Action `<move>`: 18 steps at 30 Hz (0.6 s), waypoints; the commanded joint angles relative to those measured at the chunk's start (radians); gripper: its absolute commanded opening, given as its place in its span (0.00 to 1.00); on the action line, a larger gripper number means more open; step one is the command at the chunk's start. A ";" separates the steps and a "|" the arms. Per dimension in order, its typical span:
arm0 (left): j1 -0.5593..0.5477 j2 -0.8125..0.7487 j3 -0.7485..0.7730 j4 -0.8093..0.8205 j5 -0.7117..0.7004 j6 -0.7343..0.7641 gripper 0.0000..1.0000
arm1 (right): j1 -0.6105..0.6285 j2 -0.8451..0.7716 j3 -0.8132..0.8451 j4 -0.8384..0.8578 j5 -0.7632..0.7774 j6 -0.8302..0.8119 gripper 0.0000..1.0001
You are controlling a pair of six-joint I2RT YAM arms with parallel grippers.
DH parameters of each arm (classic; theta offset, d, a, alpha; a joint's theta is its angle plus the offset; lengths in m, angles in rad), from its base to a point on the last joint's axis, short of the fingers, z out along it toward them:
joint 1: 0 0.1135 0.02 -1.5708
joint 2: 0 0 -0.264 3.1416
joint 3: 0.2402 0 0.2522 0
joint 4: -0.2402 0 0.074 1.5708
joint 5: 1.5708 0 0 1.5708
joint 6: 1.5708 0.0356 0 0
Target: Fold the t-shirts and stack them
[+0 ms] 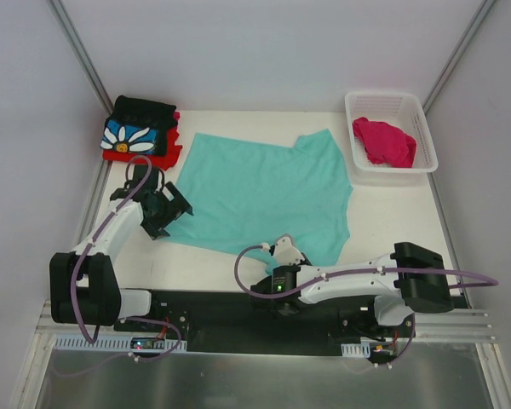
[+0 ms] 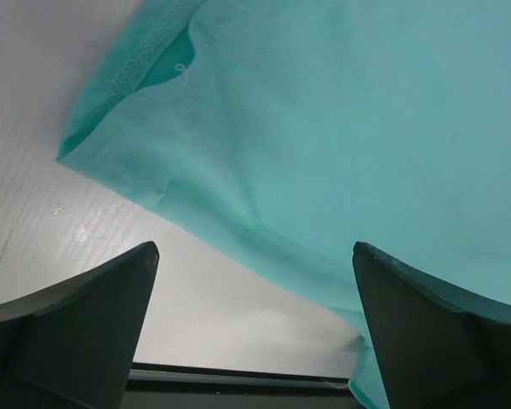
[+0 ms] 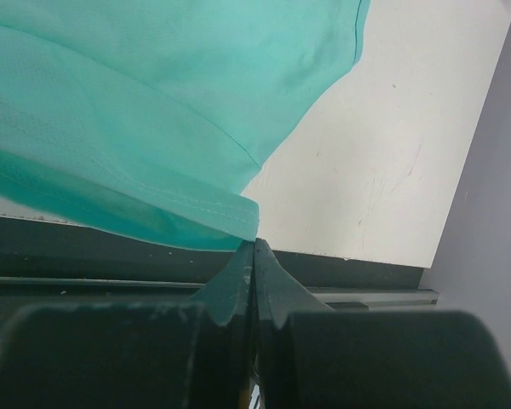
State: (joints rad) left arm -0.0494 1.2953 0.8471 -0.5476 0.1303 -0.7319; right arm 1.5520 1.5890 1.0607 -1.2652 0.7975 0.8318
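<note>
The mint-teal t-shirt (image 1: 264,192) lies spread flat across the middle of the table. My left gripper (image 1: 172,217) hovers open at its left edge; in the left wrist view the cloth (image 2: 324,128) fills the space ahead of the wide-apart fingers (image 2: 254,247), with nothing between them. My right gripper (image 1: 283,249) is shut on the shirt's near hem, and the right wrist view shows the teal hem (image 3: 153,111) pinched at the fingertips (image 3: 255,243). A folded black daisy t-shirt (image 1: 136,136) rests on a red one (image 1: 166,156) at the back left. The magenta-pink t-shirt (image 1: 383,141) lies crumpled in the basket.
The white lattice basket (image 1: 426,136) stands at the back right corner. Grey walls and metal rails close in the table on both sides. The black base plate (image 1: 238,307) runs along the near edge, just behind the right gripper.
</note>
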 commanded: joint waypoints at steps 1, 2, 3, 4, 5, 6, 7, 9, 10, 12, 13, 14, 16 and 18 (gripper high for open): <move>0.026 -0.028 -0.036 0.011 0.003 -0.029 0.98 | -0.003 -0.043 -0.013 -0.040 0.025 0.033 0.01; 0.031 -0.027 -0.037 0.011 0.002 -0.024 0.98 | -0.003 -0.046 -0.015 -0.042 0.025 0.033 0.01; 0.036 -0.025 -0.037 0.006 -0.003 -0.012 0.97 | -0.004 -0.046 -0.016 -0.042 0.025 0.033 0.01; 0.043 -0.025 -0.039 0.003 -0.008 -0.008 0.97 | -0.003 -0.050 -0.018 -0.042 0.025 0.033 0.01; 0.043 -0.024 -0.040 0.002 -0.009 -0.003 0.97 | -0.003 -0.049 -0.018 -0.042 0.026 0.033 0.01; 0.043 -0.025 -0.042 -0.003 -0.011 0.006 0.96 | -0.003 -0.052 -0.018 -0.042 0.025 0.033 0.01; 0.066 -0.025 -0.043 -0.003 -0.018 0.015 0.96 | -0.003 -0.054 -0.019 -0.042 0.025 0.035 0.01; 0.091 -0.028 -0.034 -0.012 -0.038 0.034 0.95 | -0.003 -0.057 -0.019 -0.040 0.025 0.035 0.01; 0.101 -0.030 -0.033 -0.015 -0.035 0.040 0.94 | -0.003 -0.057 -0.021 -0.040 0.023 0.035 0.01; 0.128 -0.025 -0.029 -0.020 -0.040 0.061 0.93 | -0.003 -0.055 -0.021 -0.040 0.022 0.035 0.01; 0.135 -0.025 -0.031 -0.025 -0.047 0.065 0.92 | -0.003 -0.055 -0.022 -0.039 0.020 0.036 0.01; 0.144 -0.022 -0.033 -0.025 -0.050 0.071 0.92 | -0.003 -0.055 -0.022 -0.036 0.020 0.033 0.01; 0.154 -0.019 -0.039 -0.031 -0.078 0.086 0.91 | -0.003 -0.055 -0.024 -0.036 0.020 0.033 0.01; 0.163 -0.016 -0.045 -0.034 -0.078 0.098 0.90 | -0.003 -0.054 -0.024 -0.034 0.019 0.033 0.01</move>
State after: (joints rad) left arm 0.0963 1.2953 0.8112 -0.5545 0.0925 -0.6849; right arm 1.5524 1.5669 1.0409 -1.2655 0.7971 0.8387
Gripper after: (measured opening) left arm 0.912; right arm 0.014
